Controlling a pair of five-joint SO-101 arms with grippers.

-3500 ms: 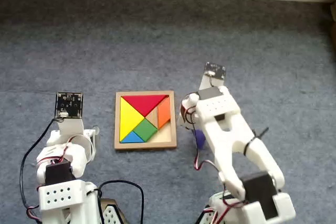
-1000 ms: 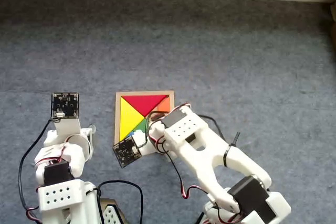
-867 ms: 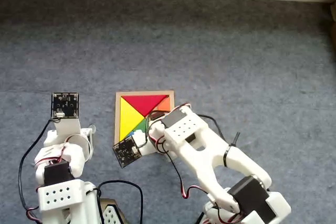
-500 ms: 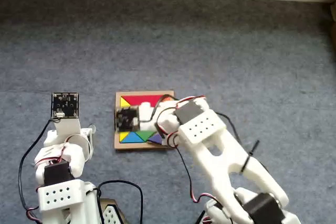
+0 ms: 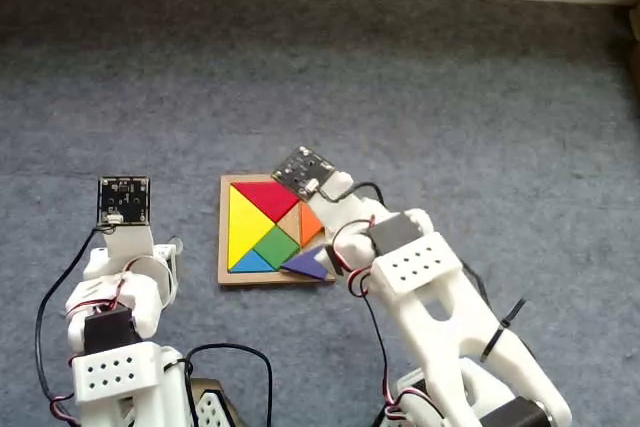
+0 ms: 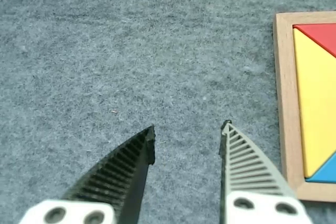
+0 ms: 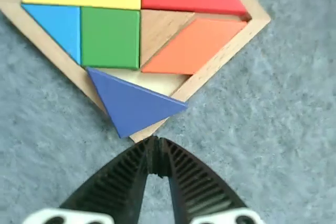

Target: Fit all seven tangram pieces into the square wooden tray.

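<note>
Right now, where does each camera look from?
High view: fixed above, looking down on wooden tray, left arm and right arm.
Left wrist view: on left arm, facing carpet beside tray, over open left end effector.
Right wrist view: on right arm, facing tray and dark blue triangle, over shut right end effector.
All three share the tray.

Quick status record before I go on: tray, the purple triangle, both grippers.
tray: one slot partly bare
purple triangle: lying across the tray's rim, partly over the bare slot, not seated
left gripper: open, empty, over the carpet beside the tray
right gripper: shut, empty, just outside the rim by the purple triangle
</note>
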